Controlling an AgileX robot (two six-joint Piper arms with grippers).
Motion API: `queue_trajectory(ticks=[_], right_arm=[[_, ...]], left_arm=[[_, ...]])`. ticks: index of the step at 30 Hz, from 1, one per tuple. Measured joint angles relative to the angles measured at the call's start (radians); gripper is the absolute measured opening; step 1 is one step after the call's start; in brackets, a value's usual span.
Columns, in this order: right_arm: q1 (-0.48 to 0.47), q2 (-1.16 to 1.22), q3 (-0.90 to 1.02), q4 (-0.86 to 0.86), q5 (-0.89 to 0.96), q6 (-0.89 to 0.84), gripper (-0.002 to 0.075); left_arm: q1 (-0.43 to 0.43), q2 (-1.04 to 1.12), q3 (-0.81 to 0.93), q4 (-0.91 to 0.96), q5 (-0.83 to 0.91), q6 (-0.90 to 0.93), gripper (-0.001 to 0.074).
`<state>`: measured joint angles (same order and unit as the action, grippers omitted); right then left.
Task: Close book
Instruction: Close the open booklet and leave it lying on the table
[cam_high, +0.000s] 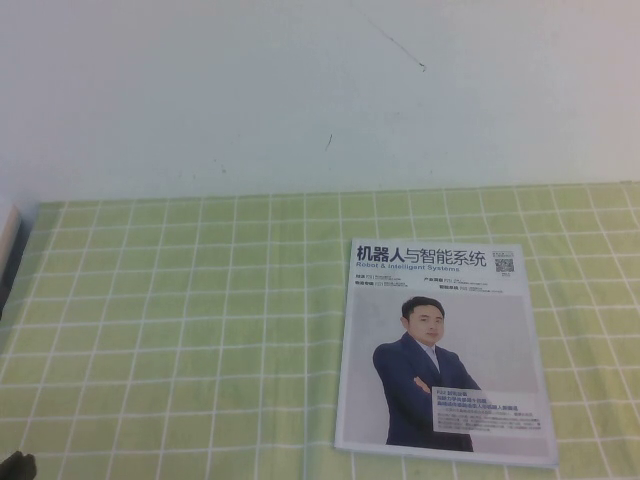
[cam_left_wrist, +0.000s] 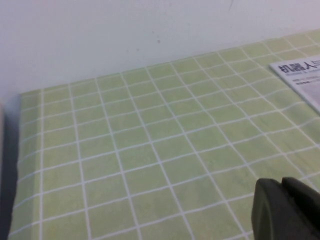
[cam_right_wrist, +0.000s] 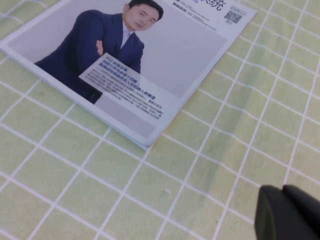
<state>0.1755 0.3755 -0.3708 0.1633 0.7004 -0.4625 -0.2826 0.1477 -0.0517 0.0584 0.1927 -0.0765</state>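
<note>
- The right hand (cam_right_wrist: 286, 207) hovers low over the green-checked surface (cam_right_wrist: 100, 170). Only its dark tip shows in its own wrist view, and I cannot tell whether it is spread or pressed together.
- The left hand (cam_left_wrist: 286, 207) also shows only a dark tip above bare checks. I cannot tell its state either.
- The book (cam_high: 445, 350) lies shut and flat, cover up, ahead of the right hand. Its nearest corner is near that hand but apart from it, with bare checks between.
- From the left hand the book is well apart, off toward the right hand's side. Only its title corner reaches the left wrist view.
- The book's long axis runs away from the hands, roughly along the checks. The caption box is at the near end and the title at the far end.
- Bare surface borders the book on every side, and the widest stretch is on the left hand's side.
- The right wrist view shows the layered page edges at the near corner. The high view shows the book's whole outline but only a dark tip of the left hand.
- Past the book's far edge the checks run on briefly and end at a white wall (cam_high: 300, 90).
</note>
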Motion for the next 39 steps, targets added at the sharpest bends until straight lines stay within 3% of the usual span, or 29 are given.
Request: queue_trajectory(ticks=[4, 8, 12, 24, 32, 39], right_arm=[[0.0, 0.0, 0.0, 0.002, 0.0, 0.0, -0.0003], [0.0, 0.0, 0.0, 0.002, 0.0, 0.002, -0.0003], [0.0, -0.002, 0.0, 0.002, 0.0, 0.002, -0.0003], [0.0, -0.002, 0.0, 0.002, 0.0, 0.002, -0.0003], [0.0, -0.002, 0.0, 0.002, 0.0, 0.002, -0.0003], [0.0, -0.002, 0.0, 0.002, 0.0, 0.002, -0.0003]], left_arm=[[0.095, -0.079, 0.072, 0.0, -0.033, -0.002, -0.0004], [0.157, -0.15, 0.074, 0.0, 0.04, -0.002, -0.0004], [0.17, -0.156, 0.072, 0.0, 0.112, -0.002, -0.0004], [0.172, -0.156, 0.072, -0.003, 0.119, 0.029, -0.0004], [0.254, -0.16, 0.071, -0.068, 0.124, 0.076, -0.0004], [0.259, -0.16, 0.071, -0.079, 0.126, 0.076, -0.0004]])
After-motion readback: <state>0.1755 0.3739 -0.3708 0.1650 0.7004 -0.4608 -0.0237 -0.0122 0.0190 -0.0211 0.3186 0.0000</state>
